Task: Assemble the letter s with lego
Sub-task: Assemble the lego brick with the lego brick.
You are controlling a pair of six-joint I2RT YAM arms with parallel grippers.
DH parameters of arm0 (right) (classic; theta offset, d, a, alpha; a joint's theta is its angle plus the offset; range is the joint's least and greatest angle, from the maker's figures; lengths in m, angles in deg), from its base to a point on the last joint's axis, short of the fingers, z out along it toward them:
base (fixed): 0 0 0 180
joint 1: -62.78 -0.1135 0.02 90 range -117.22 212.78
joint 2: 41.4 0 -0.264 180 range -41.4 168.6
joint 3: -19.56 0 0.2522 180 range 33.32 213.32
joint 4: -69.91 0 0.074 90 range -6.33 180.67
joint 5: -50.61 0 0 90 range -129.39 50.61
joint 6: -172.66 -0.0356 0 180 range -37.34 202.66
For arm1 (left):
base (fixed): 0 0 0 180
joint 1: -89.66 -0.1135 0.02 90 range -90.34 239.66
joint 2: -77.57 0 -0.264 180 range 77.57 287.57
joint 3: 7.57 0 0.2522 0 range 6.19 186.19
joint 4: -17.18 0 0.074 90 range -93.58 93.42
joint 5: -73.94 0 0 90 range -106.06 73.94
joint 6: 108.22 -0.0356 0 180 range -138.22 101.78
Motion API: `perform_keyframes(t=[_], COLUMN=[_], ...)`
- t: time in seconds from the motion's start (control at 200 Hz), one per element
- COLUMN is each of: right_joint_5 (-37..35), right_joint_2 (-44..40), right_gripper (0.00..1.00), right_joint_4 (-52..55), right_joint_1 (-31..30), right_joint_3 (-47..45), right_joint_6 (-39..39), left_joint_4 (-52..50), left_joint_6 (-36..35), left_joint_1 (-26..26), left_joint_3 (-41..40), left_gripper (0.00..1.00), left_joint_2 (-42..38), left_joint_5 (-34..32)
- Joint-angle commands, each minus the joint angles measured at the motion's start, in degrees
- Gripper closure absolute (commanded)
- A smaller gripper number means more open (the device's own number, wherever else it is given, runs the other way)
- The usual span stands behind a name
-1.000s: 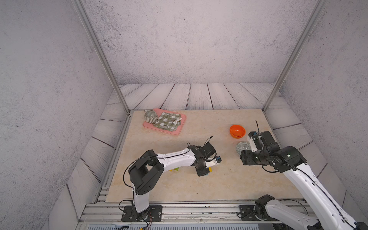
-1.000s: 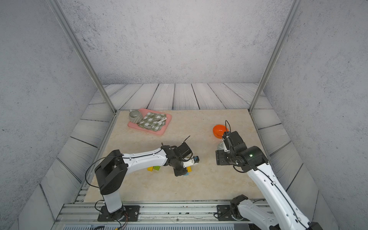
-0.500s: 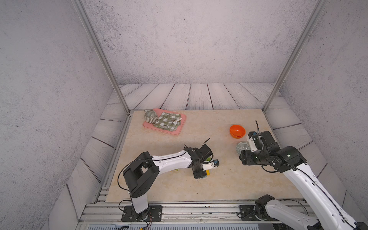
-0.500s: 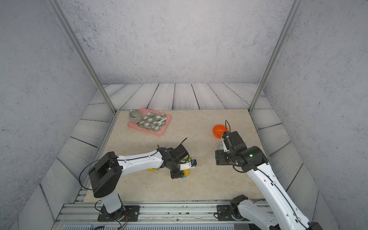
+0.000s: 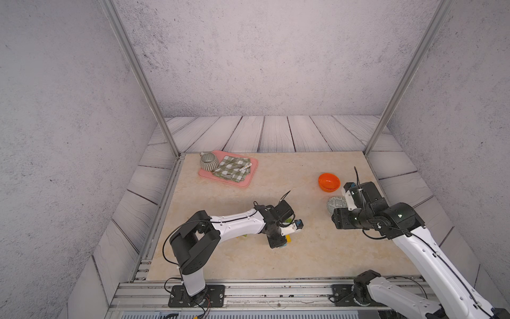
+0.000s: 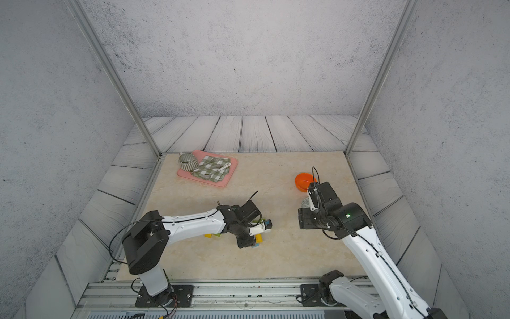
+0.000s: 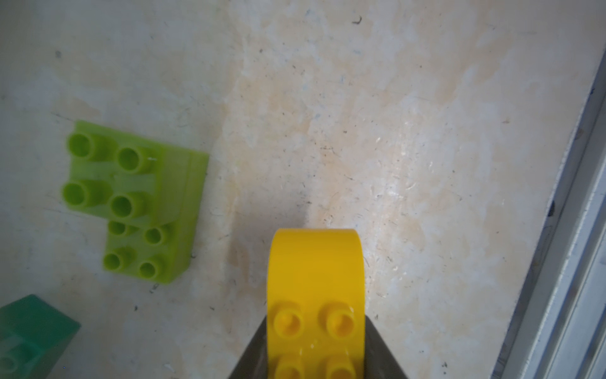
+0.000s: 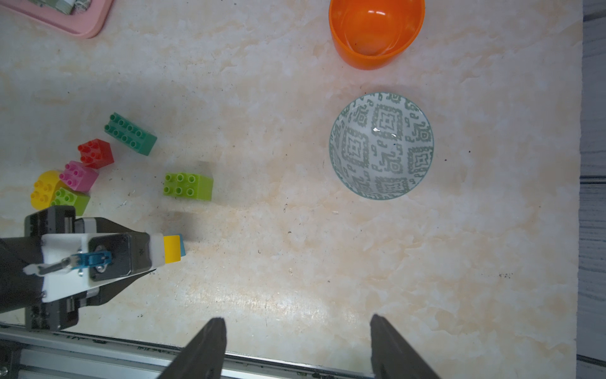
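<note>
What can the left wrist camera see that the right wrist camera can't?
Only the left wrist view shows the studs and rounded end of the held yellow brick. Only the right wrist view shows the orange bowl, patterned bowl, red brick and pink brick. Both show that yellow brick, the lime bricks and dark green brick.

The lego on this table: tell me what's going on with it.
The left gripper is shut on a yellow brick, with a blue one showing behind it. The right gripper is open and empty, near the patterned bowl. Two lime bricks are joined, one on top of the other. The other lego lies loose: a dark green brick, and a red, pink, yellow and lime cluster. No S is formed yet.
</note>
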Motion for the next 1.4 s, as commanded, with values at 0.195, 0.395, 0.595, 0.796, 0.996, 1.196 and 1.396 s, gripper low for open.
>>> perform_keyframes(t=[0.195,0.395,0.595,0.796,0.996,1.196,1.396], right_joint_5=[1.1,1.2,1.2,1.2,0.1,0.4,0.4], right_joint_2=[0.7,0.7,0.6,0.1,-1.0,-1.2,-1.3], right_gripper=[0.27,0.27,0.27,0.27,0.27,0.27,0.27], right_joint_4=[-0.4,-0.2,-0.1,-0.1,0.8,0.7,1.0], right_joint_1=[0.2,0.1,0.1,0.1,0.1,0.0,0.1], right_joint_3=[-0.2,0.0,0.0,0.3,0.5,0.6,0.9], right_joint_6=[0.7,0.7,0.7,0.6,0.9,0.8,0.9], left_joint_4=[4.0,2.1,1.0,2.5,4.2,8.4,8.7], left_joint_6=[4.1,5.9,7.7,3.9,-1.9,-5.9,-11.3], left_joint_1=[1.7,1.8,1.6,1.7,1.9,2.0,1.7], left_joint_3=[-7.0,-6.0,-4.0,0.2,1.1,-0.2,0.1], left_gripper=[1.00,1.00,1.00,1.00,1.00,1.00,1.00], left_joint_2=[2.8,3.1,1.6,7.1,7.7,6.0,3.1], left_joint_5=[-3.8,-1.7,-2.6,-0.5,1.7,3.4,4.2])
